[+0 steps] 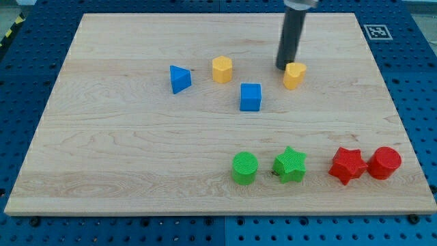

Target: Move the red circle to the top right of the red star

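The red circle (384, 162) sits near the view's bottom right, touching or almost touching the right side of the red star (347, 165). My tip (284, 67) is far from both, in the upper middle of the board, just left of and above a yellow heart-shaped block (294, 75). The dark rod rises from the tip to the view's top edge.
A yellow hexagon (222, 70), a blue triangle (179, 79) and a blue cube (250, 97) lie in the upper middle. A green circle (244, 168) and a green star (290, 165) sit left of the red star. The wooden board (102, 150) rests on a blue perforated table.
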Motion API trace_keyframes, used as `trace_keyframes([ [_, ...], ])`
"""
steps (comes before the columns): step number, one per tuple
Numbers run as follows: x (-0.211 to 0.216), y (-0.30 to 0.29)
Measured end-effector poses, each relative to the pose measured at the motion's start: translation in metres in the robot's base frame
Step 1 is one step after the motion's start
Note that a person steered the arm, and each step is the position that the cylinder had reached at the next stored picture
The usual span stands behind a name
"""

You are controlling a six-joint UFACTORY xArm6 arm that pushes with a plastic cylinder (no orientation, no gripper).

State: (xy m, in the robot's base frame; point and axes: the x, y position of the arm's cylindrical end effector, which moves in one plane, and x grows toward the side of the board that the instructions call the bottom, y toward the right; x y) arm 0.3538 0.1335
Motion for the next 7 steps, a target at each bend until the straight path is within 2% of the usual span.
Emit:
trace_keyframes([
  [1,-0.041,0.059],
  [2,-0.011,0.146],
  [3,0.068,0.199],
  [4,0.140,0.212],
  [5,0.199,0.184],
  [6,0.240,0.126],
  [7,0.250,0.119],
])
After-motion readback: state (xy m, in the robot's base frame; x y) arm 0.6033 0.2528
